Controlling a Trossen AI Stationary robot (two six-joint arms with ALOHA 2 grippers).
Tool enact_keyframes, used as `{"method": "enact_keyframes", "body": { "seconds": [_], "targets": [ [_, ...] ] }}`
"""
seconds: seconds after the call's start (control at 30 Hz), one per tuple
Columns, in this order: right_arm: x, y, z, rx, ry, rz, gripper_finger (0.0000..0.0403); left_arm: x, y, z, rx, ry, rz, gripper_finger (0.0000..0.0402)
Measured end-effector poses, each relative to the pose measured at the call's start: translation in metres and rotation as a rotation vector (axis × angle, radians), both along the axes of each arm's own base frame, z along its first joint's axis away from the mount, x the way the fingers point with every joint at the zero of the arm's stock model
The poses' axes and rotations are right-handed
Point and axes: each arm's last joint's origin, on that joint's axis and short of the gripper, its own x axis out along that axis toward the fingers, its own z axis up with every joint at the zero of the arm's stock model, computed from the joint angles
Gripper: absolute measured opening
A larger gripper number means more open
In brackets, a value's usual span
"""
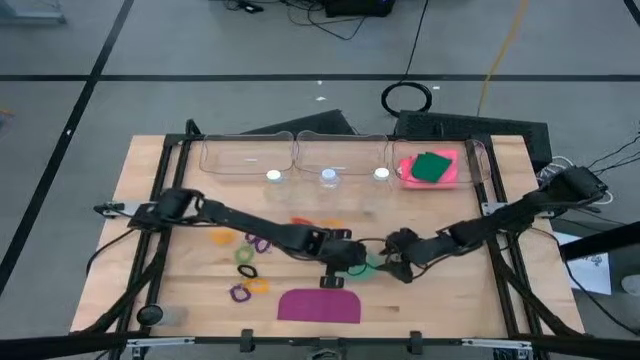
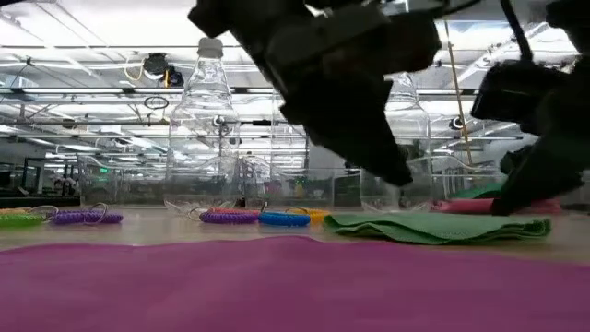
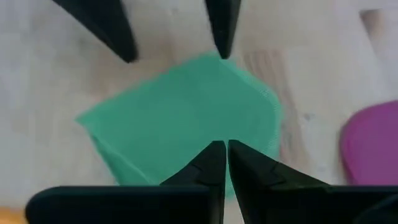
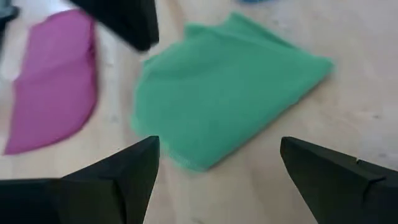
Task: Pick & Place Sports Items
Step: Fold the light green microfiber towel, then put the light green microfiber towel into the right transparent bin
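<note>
A light green piece (image 1: 368, 266) lies flat on the wooden table, between my two grippers. My left gripper (image 3: 221, 149) is shut and hovers over the piece (image 3: 180, 124); in the low view its tip (image 2: 398, 175) stands above the piece (image 2: 433, 226). My right gripper (image 4: 217, 163) is open, with its fingers low on either side of the near corner of the piece (image 4: 224, 93). A purple piece (image 1: 320, 305) lies near the front edge. The pink rectangle (image 1: 448, 176) with the dark green piece (image 1: 432, 166) on it lies in a clear bin at the back right. Several rings (image 1: 247, 256) lie to the left.
Clear bins (image 1: 245, 155) stand along the far edge, with three clear bottles (image 1: 328, 178) in front of them. A black frame (image 1: 165, 190) borders the table. Rings in purple (image 2: 88, 218), blue (image 2: 284, 219) and green (image 2: 20, 219) lie on the table left of the light green piece.
</note>
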Motion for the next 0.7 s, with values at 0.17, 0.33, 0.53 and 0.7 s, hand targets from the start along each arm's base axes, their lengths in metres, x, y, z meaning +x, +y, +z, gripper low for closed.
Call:
{"method": "enact_keyframes", "body": {
  "seconds": [0.17,0.33,0.53,0.7],
  "targets": [
    [0.005,-0.001,0.005,0.007,0.006,-0.023,0.0254,0.004,-0.001,-0.02,-0.008,0.034,0.026,0.0024],
    [0.004,-0.005,0.002,0.024,0.055,-0.065,0.0254,0.005,-0.002,-0.028,-0.006,0.041,0.026,0.0024],
    [0.002,-0.006,0.0,0.034,0.092,-0.087,0.0254,0.011,0.0,-0.026,-0.006,-0.021,0.014,0.0024],
    [0.002,-0.006,0.0,0.05,0.101,-0.095,0.0254,0.017,0.003,-0.022,-0.018,-0.087,0.017,0.0024]
  ]
}}
